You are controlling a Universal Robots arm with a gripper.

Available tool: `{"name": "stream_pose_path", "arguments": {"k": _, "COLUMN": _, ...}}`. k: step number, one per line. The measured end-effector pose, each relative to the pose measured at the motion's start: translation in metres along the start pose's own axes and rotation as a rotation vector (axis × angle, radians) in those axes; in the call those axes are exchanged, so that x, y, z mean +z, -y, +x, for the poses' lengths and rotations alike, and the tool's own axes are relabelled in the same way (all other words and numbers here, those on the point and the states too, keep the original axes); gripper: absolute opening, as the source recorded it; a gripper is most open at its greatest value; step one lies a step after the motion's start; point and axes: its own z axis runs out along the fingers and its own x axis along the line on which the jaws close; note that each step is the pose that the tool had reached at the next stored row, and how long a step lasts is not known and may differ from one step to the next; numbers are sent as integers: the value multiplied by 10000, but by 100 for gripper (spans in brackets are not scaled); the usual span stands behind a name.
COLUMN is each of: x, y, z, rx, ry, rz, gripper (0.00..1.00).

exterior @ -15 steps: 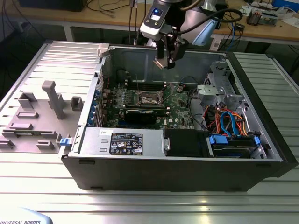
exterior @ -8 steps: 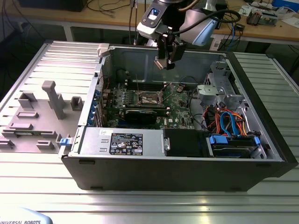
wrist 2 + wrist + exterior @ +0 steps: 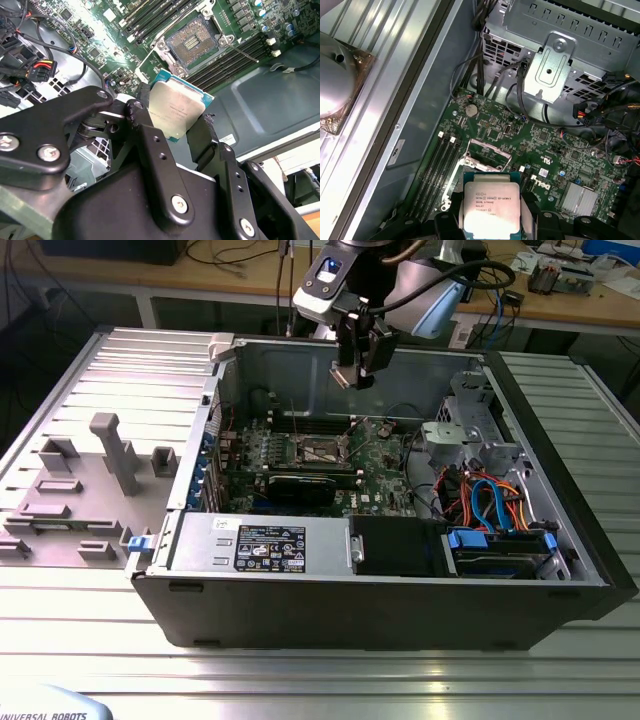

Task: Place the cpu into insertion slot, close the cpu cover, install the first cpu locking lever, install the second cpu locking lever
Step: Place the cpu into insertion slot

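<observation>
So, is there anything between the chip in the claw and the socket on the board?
Nothing visible stands in the way. The claw holds the chip over the open case, and in the second wrist view the socket lies uncovered beyond it.

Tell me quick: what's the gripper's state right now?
Gripper: closed on the cpu, which is not yet in the insertion slot.

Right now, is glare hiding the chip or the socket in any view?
Second wrist view: glare whitens a patch of board, socket and chip clear; first wrist view: chip bright, not washed out; exterior view: socket dim but visible.
</observation>
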Motion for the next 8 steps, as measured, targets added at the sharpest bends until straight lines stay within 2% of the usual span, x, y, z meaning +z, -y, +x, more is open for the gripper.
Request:
{"name": "stream_pose_path", "arguments": {"k": 5, "x": 0, "y": 0, "z": 0, "rx": 20, "ry": 2, "rz": 0, "gripper": 54}}
{"name": "stream_pose_path", "arguments": {"k": 8, "x": 10, "y": 1, "z": 0, "rx": 250, "ry": 16, "rz": 10, "gripper": 54}}
